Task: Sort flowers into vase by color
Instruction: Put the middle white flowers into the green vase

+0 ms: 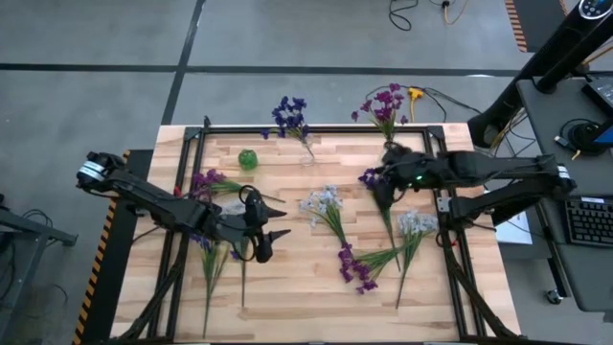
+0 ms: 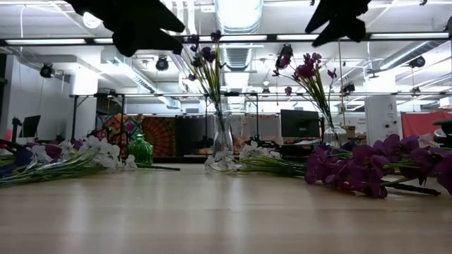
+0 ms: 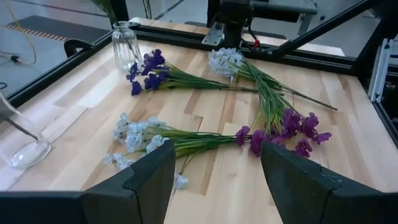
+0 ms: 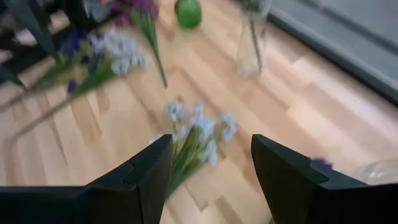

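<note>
The left gripper (image 1: 278, 233) hangs over the table's middle-left, fingers half open, empty. The right gripper (image 1: 367, 176) hovers near the far right, also half open and empty. Between them lie pale-blue sprigs (image 1: 324, 204); magenta sprigs (image 1: 356, 268) lie toward the near edge. At the far edge, one glass vase (image 1: 308, 150) holds dark violet flowers (image 1: 288, 115), another vase (image 2: 335, 135) magenta flowers (image 1: 385, 103).

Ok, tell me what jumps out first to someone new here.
Two glass vases at the table's far edge already hold flowers: dark blue-violet sprigs in one, magenta sprigs in the other. Loose pale-blue sprigs lie mid-table, between the left gripper and right gripper, both with jaws open and empty.
</note>
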You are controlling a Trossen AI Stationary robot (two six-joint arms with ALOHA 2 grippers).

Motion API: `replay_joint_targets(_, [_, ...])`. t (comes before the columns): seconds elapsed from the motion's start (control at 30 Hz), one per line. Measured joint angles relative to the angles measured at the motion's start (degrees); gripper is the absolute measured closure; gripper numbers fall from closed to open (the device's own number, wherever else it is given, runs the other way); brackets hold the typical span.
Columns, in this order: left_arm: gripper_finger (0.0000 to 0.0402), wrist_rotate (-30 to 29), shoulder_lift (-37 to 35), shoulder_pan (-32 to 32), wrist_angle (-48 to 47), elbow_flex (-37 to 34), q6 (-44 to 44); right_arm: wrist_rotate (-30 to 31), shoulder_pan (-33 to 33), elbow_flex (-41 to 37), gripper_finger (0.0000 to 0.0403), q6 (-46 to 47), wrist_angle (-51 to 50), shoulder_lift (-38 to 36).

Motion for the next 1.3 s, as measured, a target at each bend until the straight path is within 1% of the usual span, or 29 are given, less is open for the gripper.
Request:
replay_joint_targets(0.23, [0.0182,-0.03,-2.03,-0.19,0.26,-0.17,2.68,-2.78,0.54,-0.05,0.0193,1.74,0.19,8.79])
replay_joint_targets(0.43, [0.0182,-0.07,-5.27,-0.19,-1.16,-0.31,2.80,-4.58,0.54,-0.07,0.0190,4.31,0.84,16.52])
replay_joint_targets(0.53, [0.0182,-0.16,-7.15,-0.19,-1.21,-0.41,2.45,-4.63,0.54,-0.07,0.0172,5.43,1.15,20.52])
replay_joint_targets(0.7, [0.0182,-0.22,-9.17,-0.17,-1.63,-0.51,2.38,-4.92,0.54,-0.09,0.0124,6.78,3.10,26.98])
replay_joint_targets(0.87, [0.0182,-0.20,-9.84,-0.16,-1.63,-0.94,2.38,-11.43,0.54,-0.09,0.0089,6.89,10.06,32.78])
replay_joint_targets(0.97, [0.0182,-0.20,-9.84,-0.16,-1.67,-1.30,2.25,-13.69,0.54,-0.09,0.0081,6.91,12.55,36.06])
replay_joint_targets(1.17, [0.0182,-0.20,-9.74,-0.16,-1.78,-1.64,1.29,-13.65,0.64,-0.09,0.0078,7.65,14.25,40.92])
replay_joint_targets(1.3, [0.0182,-0.22,-9.47,-0.16,-2.03,-1.64,1.16,-13.65,1.16,-0.09,0.0078,7.74,16.38,42.21])
